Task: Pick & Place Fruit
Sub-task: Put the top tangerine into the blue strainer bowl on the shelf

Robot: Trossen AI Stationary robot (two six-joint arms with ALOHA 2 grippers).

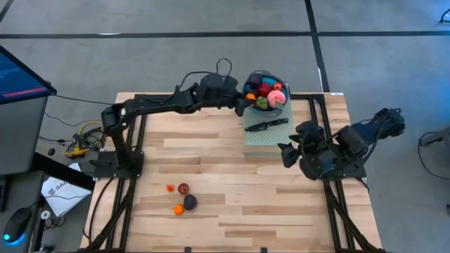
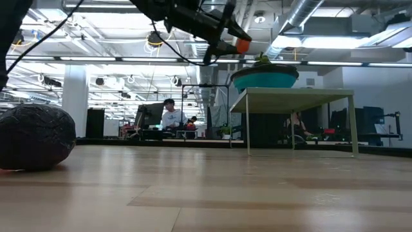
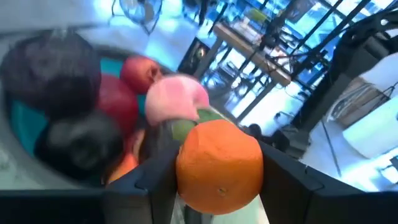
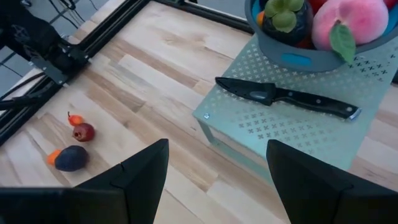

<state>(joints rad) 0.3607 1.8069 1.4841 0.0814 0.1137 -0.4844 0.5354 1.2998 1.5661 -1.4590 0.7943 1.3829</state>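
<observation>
Four small fruit pieces (image 1: 182,197) are located near the wooden table's (image 1: 232,211) front edge. A small orange fruit (image 3: 219,165) is clamped by the left gripper (image 1: 244,102) over the fruit-filled teal bowl (image 1: 280,107) at the far edge. The right gripper (image 1: 289,153), fingers apart, is positioned near the right edge.

Black knife (image 4: 289,97) lies flat on pale green perforated stand (image 4: 311,134), beside teal bowl (image 4: 298,57). Wooden table (image 1: 232,183) beneath. Monitor (image 1: 21,74) off table edge.

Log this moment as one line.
left gripper: holding orange fruit over bowl | right gripper: open, idle | table: four fruit left
</observation>
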